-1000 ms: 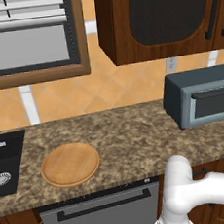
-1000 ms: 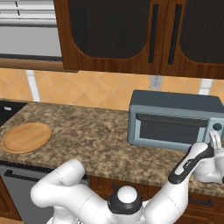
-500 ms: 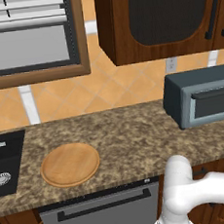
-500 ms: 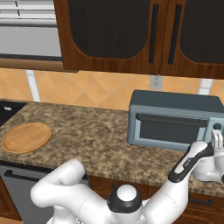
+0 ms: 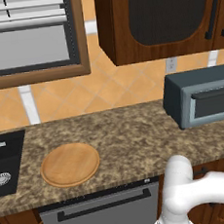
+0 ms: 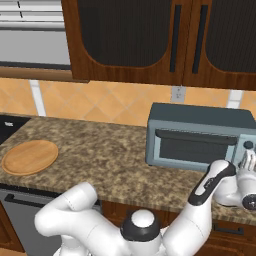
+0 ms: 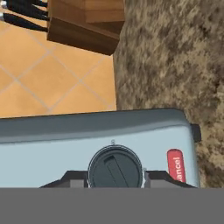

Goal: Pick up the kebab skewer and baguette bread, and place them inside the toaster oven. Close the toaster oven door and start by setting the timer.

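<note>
The dark blue-grey toaster oven stands on the counter with its toaster oven door shut; it also shows at the right of the left base view. My gripper is at the oven's right end, at the control panel. In the hand view the gripper has a dark fingertip on each side of the round timer knob, touching its rim. The oven's body spreads across that view. The kebab skewer and the baguette bread are hidden.
A round wooden board lies on the granite counter at the left, next to a black sink. A red cancel button sits beside the knob. A wooden knife block stands past the oven. Dark wall cabinets hang above.
The hand has stayed at the oven's right end, shifting only slightly. The oven and the board have not moved.
</note>
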You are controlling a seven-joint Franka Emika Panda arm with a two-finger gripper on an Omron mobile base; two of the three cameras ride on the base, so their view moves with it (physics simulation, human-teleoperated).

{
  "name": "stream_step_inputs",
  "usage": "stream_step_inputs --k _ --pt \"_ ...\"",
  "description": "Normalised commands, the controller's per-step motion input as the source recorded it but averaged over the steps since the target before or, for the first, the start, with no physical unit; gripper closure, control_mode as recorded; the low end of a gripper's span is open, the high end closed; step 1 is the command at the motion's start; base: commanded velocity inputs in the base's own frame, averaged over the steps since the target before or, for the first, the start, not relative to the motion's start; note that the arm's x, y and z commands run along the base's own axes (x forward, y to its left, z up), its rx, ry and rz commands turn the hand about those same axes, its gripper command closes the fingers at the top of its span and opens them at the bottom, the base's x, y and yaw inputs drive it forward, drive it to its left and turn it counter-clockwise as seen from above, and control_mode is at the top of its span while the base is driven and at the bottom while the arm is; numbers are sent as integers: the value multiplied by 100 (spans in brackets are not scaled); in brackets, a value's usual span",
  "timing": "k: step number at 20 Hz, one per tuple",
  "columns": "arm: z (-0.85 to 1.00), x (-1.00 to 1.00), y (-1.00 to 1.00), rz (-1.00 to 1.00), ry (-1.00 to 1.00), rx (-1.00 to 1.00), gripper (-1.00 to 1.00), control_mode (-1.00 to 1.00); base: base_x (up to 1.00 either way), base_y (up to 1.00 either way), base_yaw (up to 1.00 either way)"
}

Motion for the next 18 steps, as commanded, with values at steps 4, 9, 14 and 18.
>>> stream_step_inputs --k 4,9,14,18 --pt "10 35 6 0 -1 28 100 -100 0 0 0" --pt "8 46 0 0 0 25 100 -100 0 0 0" --pt "-7 0 0 0 -2 26 100 -100 0 0 0" --pt "-3 18 0 0 -5 25 100 -100 0 0 0"
